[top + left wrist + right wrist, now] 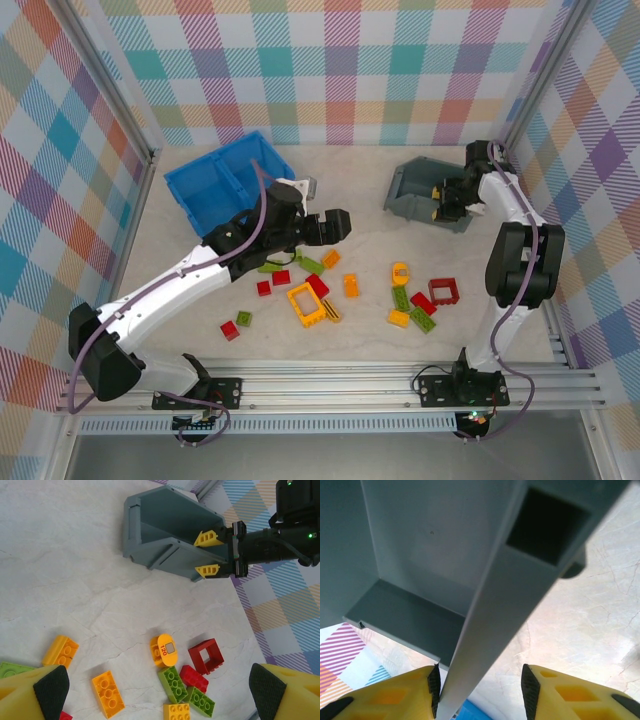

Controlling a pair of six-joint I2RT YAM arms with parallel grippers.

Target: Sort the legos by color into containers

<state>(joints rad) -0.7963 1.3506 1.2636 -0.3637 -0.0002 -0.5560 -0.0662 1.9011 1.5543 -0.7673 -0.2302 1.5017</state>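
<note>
step in hand: by my reading, setting up a container rather than picking a brick. The right pincer (447, 197) is at the grey bin (415, 190), upper right of the overhead view, and the bin sits tilted.
right pincer: half-closed astride one wall of the grey bin. In its wrist view one pad (434, 685) lies against the wall, while a strip of tabletop (350, 180) shows between the wall and the other pad. I cannot tell whether the grip is firm.
left pincer (335, 225): spread wide and holding nothing, hanging over the upper edge of the brick scatter at centre frame.
legos (350, 285): loose on the tabletop across the lower middle of the overhead view, with red, green and orange-yellow mixed. The yellow window frame (305, 303) is among them, and a red frame piece (442, 291) lies to the right.
blue bin (225, 185): upper left of the overhead view, just behind the left arm. No brick shows inside it.
progress: judged barely begun, since every brick I can make out lies outside both containers.
next move calls for: the grey bin to be settled flat with its mouth up and within reach. Then the wide left pincer should drop over a single brick, closing on one that stands apart from its neighbours.
readable writing: "120" in red on the rounded yellow piece (165, 650), centre of the left wrist view.
brands: none legible.
</note>
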